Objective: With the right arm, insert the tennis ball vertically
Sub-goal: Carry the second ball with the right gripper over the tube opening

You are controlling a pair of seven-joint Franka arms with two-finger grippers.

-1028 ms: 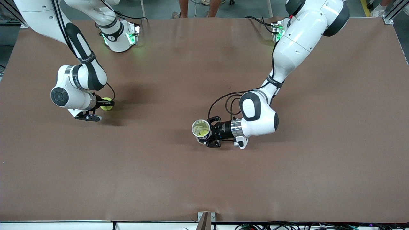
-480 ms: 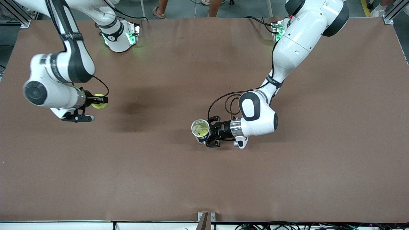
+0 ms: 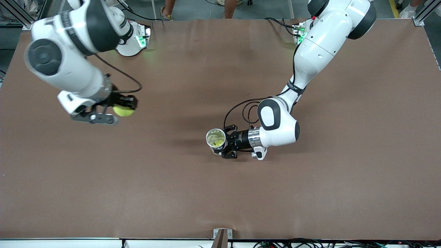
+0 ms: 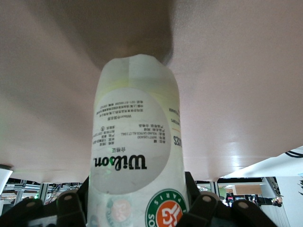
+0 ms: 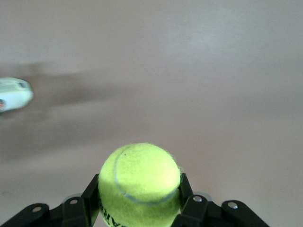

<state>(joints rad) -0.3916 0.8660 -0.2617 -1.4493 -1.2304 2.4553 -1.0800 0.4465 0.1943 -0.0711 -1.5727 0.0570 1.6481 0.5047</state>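
Note:
A yellow-green tennis ball (image 3: 123, 111) hangs in the air over the table's right-arm end, with my right gripper (image 3: 124, 106) shut on it. In the right wrist view the ball (image 5: 139, 182) fills the space between the black fingers (image 5: 189, 196) of the right gripper (image 5: 139, 201). A clear Wilson ball can (image 3: 216, 139) stands upright near the table's middle, its open top showing yellow-green inside. My left gripper (image 3: 224, 144) is shut on the can's side. The can's label (image 4: 135, 156) fills the left wrist view, between the sides of the left gripper (image 4: 137, 210). The can (image 5: 14, 93) also shows as a pale blur at the edge of the right wrist view.
Both arm bases (image 3: 132, 43) with green lights stand along the table's edge farthest from the front camera. A black cable (image 3: 241, 106) loops beside the left wrist. A small bracket (image 3: 221, 236) sits at the table's edge nearest the front camera. Brown tabletop (image 3: 172, 193) lies between ball and can.
My right arm has risen from the table with the ball and shifted a little toward the can. The left arm and the can have stayed put.

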